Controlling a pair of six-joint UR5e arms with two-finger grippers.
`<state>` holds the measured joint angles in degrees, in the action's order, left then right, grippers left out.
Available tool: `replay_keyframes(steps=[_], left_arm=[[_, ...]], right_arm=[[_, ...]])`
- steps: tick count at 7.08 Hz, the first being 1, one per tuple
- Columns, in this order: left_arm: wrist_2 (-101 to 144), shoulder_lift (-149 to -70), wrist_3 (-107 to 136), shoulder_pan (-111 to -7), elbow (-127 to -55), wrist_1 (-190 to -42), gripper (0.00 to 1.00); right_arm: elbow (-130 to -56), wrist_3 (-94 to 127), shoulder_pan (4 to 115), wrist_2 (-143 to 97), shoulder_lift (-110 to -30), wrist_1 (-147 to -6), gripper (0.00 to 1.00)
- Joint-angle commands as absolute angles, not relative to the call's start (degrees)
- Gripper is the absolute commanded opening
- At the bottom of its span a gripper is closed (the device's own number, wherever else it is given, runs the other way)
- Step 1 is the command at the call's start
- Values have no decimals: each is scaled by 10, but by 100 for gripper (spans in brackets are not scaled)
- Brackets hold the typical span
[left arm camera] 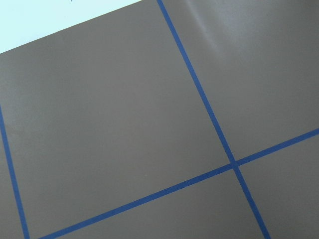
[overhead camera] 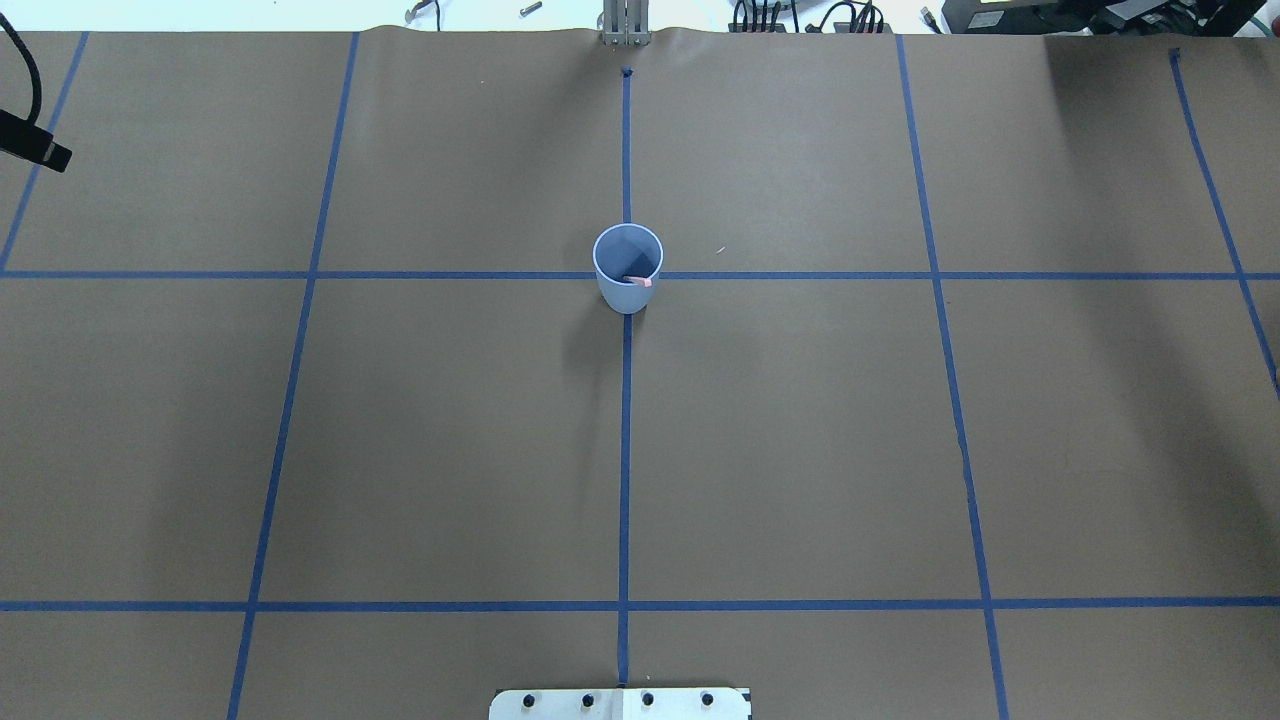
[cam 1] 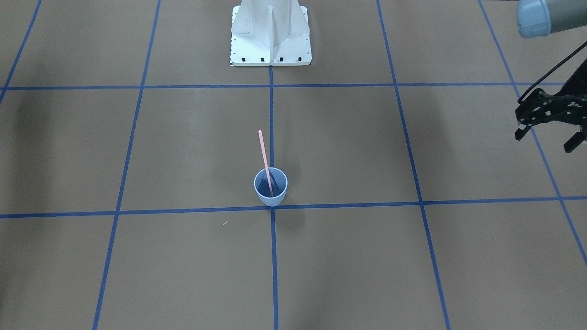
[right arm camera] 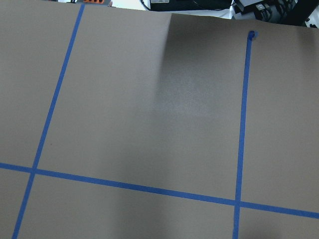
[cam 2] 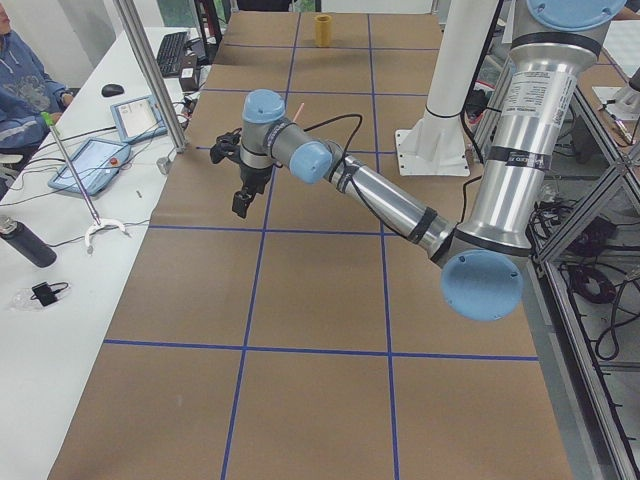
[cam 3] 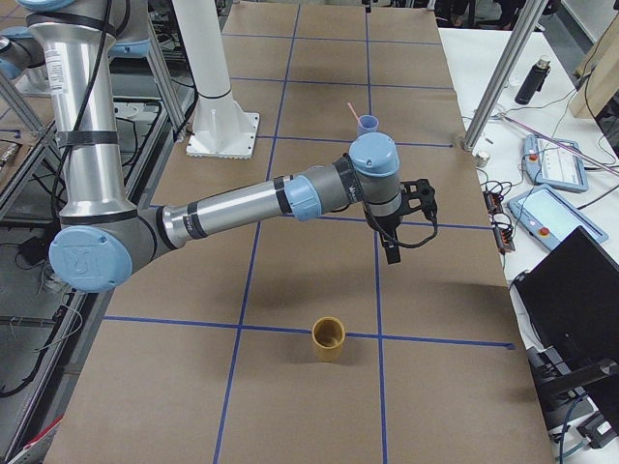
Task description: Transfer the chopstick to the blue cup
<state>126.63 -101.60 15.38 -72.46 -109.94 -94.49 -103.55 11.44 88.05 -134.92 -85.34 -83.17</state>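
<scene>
The blue cup (cam 1: 270,188) stands upright at the table's middle, on a crossing of blue tape lines. One pale pink chopstick (cam 1: 264,158) stands in it and leans on the rim toward the robot's base. The cup (cam 3: 368,126) and the stick (cam 3: 354,110) also show in the exterior right view. My left gripper (cam 1: 545,141) is open and empty, held above the table far to the cup's side. My right gripper (cam 3: 411,230) shows only in the exterior right view, away from the cup. It is open.
A yellow cup (cam 3: 327,339) stands upright on the table at my right end. The white robot base (cam 1: 270,34) stands behind the blue cup. Tablets and cables lie on the white bench (cam 3: 571,174) beyond the table's far edge.
</scene>
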Motion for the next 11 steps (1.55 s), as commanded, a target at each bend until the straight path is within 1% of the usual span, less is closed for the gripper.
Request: replay_keyframes(steps=[1, 4, 11], left_arm=[[1267, -1013, 154, -728, -1094, -952, 98], [1267, -1018, 155, -728, -1079, -953, 98], [1268, -1014, 166, -729, -1085, -953, 98]], right_arm=[[-1033, 120, 881, -1350, -847, -830, 100], [-1028, 122, 881, -1352, -840, -830, 100], [-1033, 123, 881, -1354, -840, -829, 100]])
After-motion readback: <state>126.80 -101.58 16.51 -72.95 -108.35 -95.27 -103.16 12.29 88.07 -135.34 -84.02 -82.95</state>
